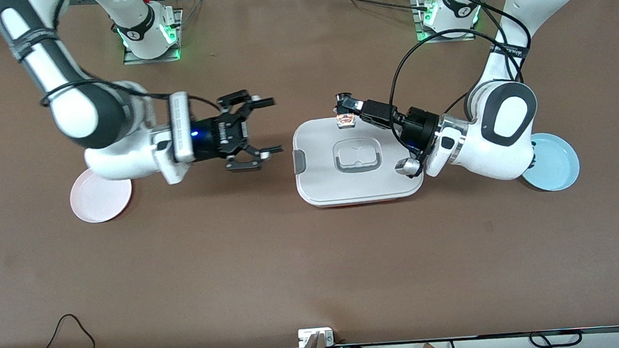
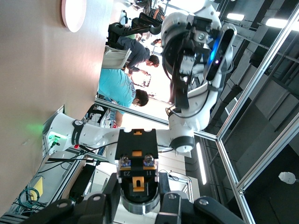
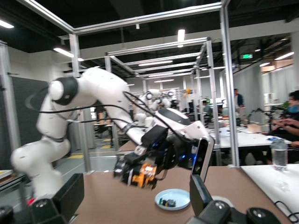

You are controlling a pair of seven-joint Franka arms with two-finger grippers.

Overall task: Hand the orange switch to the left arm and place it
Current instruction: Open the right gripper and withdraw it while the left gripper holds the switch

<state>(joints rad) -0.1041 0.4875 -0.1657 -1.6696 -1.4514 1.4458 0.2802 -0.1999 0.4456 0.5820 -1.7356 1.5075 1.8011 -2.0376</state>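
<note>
The orange switch is tiny and black with orange parts. My left gripper is shut on it and holds it in the air over the edge of the white box that lies farthest from the front camera. In the left wrist view the switch sits between the fingers. My right gripper is open and empty, in the air beside the box toward the right arm's end, pointing at the switch. The right wrist view shows its open gripper and the held switch apart from it.
A pink plate lies under the right arm's wrist. A blue plate lies at the left arm's end, partly under that arm; in the right wrist view this blue plate holds a small dark component.
</note>
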